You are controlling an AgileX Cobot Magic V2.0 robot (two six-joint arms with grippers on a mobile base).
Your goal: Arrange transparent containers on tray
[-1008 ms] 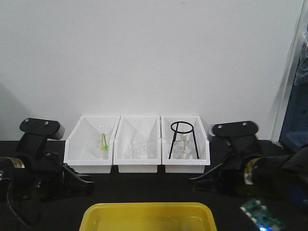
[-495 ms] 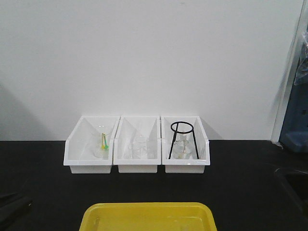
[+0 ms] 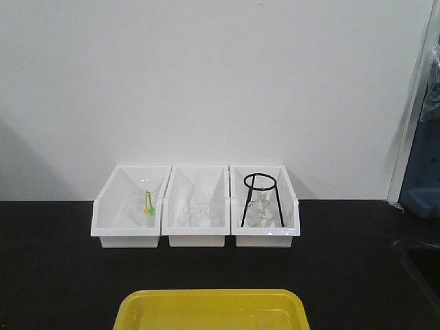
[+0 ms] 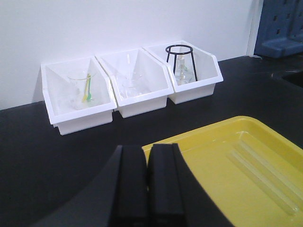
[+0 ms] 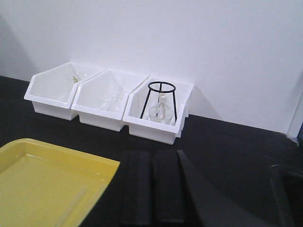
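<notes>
The yellow tray (image 3: 213, 295) lies at the near edge of the black table, and neither arm shows in the front view. In the left wrist view the tray (image 4: 203, 128) is to the right of my left gripper (image 4: 147, 152), whose black fingers (image 4: 132, 179) are pressed together with nothing between them. Two clear test tubes (image 4: 262, 172) lie side by side on the tray floor. In the right wrist view the tray (image 5: 38, 179) is to the left of my right gripper (image 5: 152, 158), which is also shut and empty. One faint test tube (image 5: 71, 205) shows on the tray there.
Three white bins (image 3: 198, 206) stand in a row against the back wall. The left one holds a beaker with a green-yellow stick (image 3: 148, 203), the right one a black wire tripod (image 3: 261, 199) over a flask. A dark recess (image 3: 419, 265) sits at the table's right.
Both arms were over the table beside the tray a second ago. They have since pulled back out of the front view. The bins and the tray have not moved.
</notes>
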